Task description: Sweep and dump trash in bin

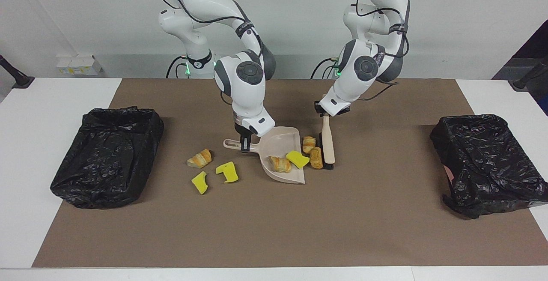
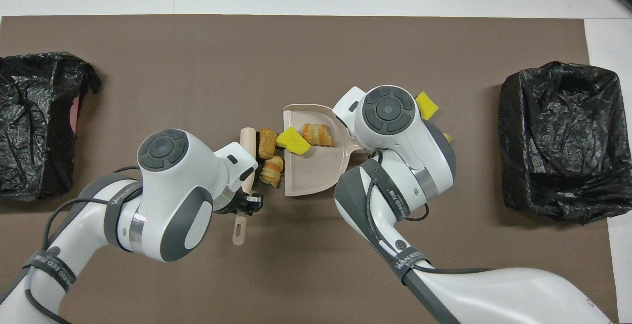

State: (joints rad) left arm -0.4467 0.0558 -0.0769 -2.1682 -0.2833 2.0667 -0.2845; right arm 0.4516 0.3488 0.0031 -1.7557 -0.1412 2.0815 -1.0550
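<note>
Jaws of the left gripper (image 1: 325, 116) are clamping the handle of the beige brush (image 1: 328, 144), whose bristled head is resting on the brown mat (image 1: 274, 229) just beyond the grip. Jaws of the right gripper (image 1: 244, 144) are clamping the handle of the beige dustpan (image 1: 280, 150). Between the two grips, two bread pieces (image 1: 317, 158) are lying against the brush head at the pan's mouth; a yellow sponge chunk (image 1: 297, 159) is straddling the pan's lip and a croissant piece (image 1: 279, 163) is sitting inside. Toward the right arm's end, past its grip, another croissant piece (image 1: 199, 158) and two yellow sponge scraps (image 1: 227, 172) are lying loose. Black-lined bins (image 1: 107, 154) are standing at both table ends.
</note>
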